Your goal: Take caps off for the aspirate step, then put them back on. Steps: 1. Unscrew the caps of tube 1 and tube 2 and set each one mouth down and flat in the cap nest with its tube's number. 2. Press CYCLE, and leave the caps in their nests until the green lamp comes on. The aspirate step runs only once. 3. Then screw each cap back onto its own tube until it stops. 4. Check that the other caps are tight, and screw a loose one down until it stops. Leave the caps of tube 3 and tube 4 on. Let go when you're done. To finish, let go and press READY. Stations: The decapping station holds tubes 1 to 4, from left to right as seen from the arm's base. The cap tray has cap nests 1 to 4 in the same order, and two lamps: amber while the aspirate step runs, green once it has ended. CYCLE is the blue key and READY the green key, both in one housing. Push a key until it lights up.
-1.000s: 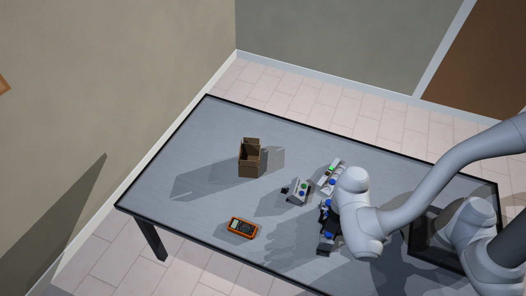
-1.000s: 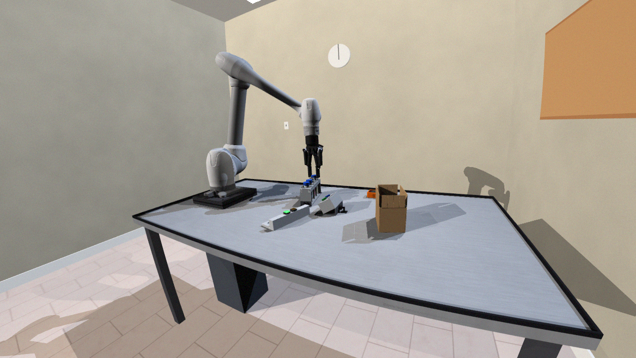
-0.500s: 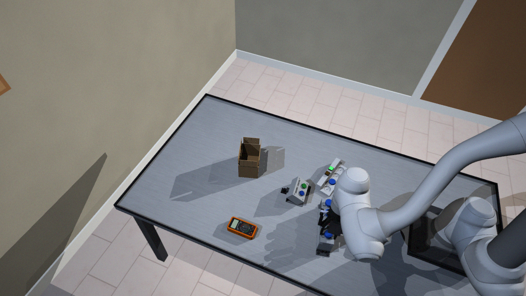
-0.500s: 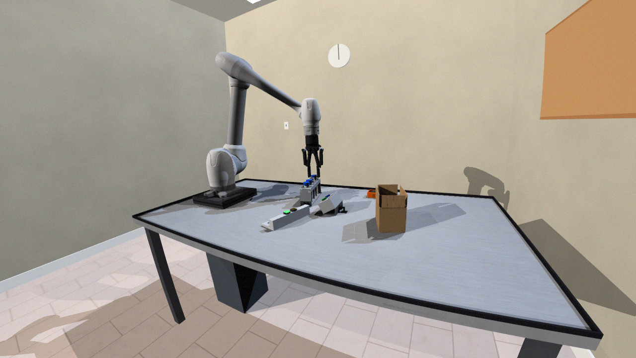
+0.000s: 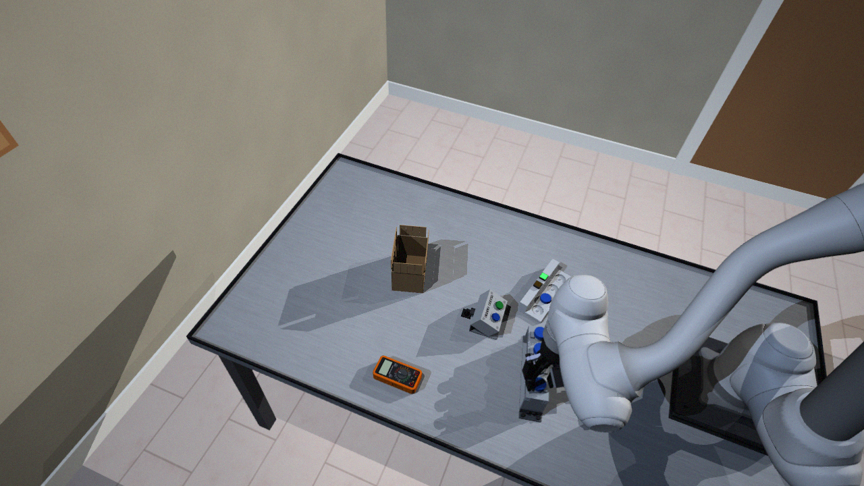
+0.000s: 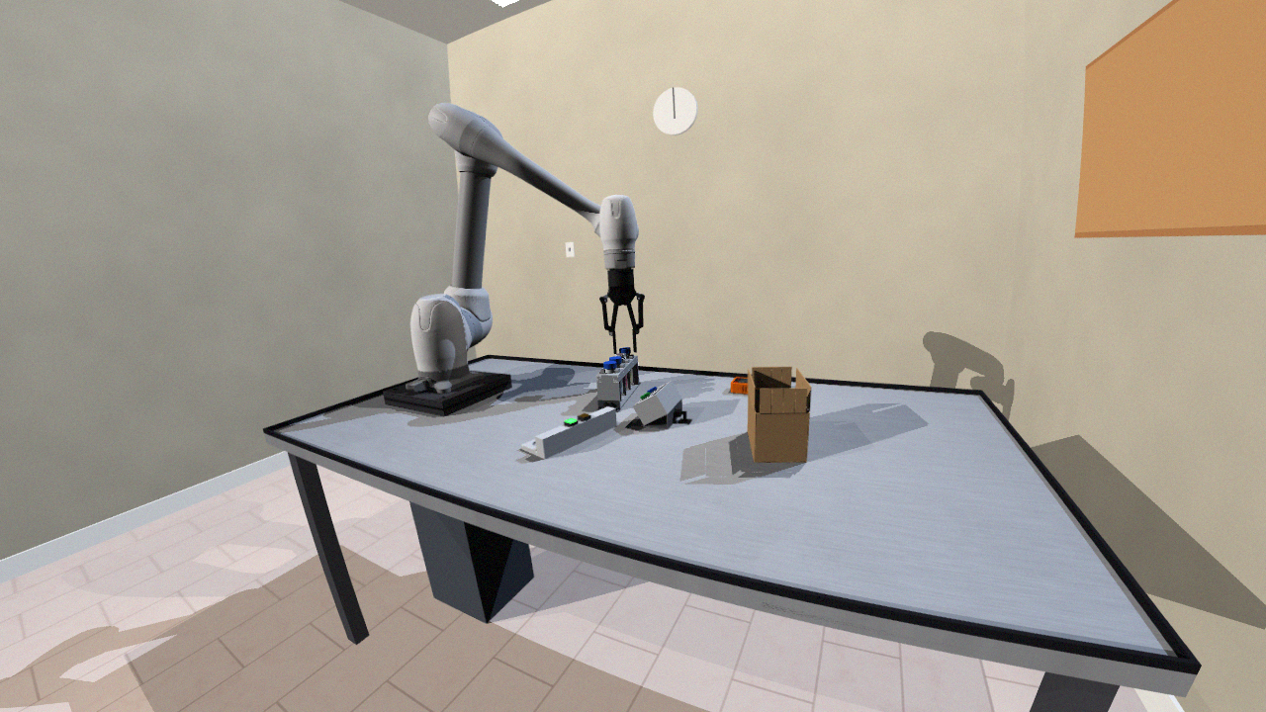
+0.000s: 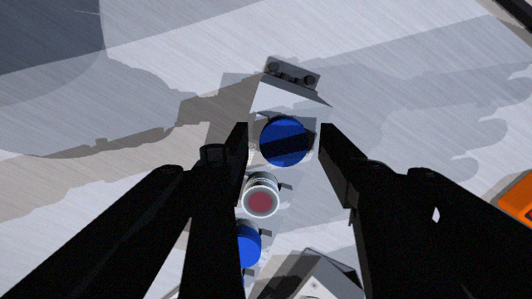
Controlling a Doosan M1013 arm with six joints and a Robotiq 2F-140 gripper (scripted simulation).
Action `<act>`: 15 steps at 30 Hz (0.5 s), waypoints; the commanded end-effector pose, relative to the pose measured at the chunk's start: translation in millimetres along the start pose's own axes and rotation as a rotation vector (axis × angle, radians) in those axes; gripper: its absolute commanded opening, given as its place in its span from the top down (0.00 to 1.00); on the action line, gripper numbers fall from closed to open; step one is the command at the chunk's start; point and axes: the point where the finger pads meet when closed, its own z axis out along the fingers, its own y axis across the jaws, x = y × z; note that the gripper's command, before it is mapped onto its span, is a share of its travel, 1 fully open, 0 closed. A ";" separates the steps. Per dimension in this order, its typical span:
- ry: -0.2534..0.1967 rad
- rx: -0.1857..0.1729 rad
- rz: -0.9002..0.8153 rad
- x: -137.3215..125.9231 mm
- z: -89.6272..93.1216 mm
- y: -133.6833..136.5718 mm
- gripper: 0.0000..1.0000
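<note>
My gripper [image 7: 283,140] [image 6: 622,340] is open and hangs straight down over the end of the decapping station [image 5: 531,406] [image 6: 616,382]. In the wrist view a blue cap [image 7: 283,141] sits on the end tube, between my fingers, with a gap on each side. The tube beside it [image 7: 260,201] is uncapped and shows red inside. The one after that wears a blue cap [image 7: 248,245]. On the cap tray [image 5: 553,267] [image 6: 566,435] the green lamp [image 5: 543,276] [image 6: 583,416] is lit, and one blue cap [image 5: 545,298] lies in a nest. My fingers show beside the arm in the top view.
The key housing [image 5: 483,314] [image 6: 657,405] with its green key [image 5: 499,305] and blue key [image 5: 495,316] stands beside the tray. An open cardboard box [image 5: 410,260] [image 6: 776,414] stands further out. An orange multimeter [image 5: 397,374] [image 7: 517,199] lies near the table's edge.
</note>
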 end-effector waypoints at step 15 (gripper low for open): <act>0.013 -0.002 -0.065 0.0 -0.5 0.1 0.70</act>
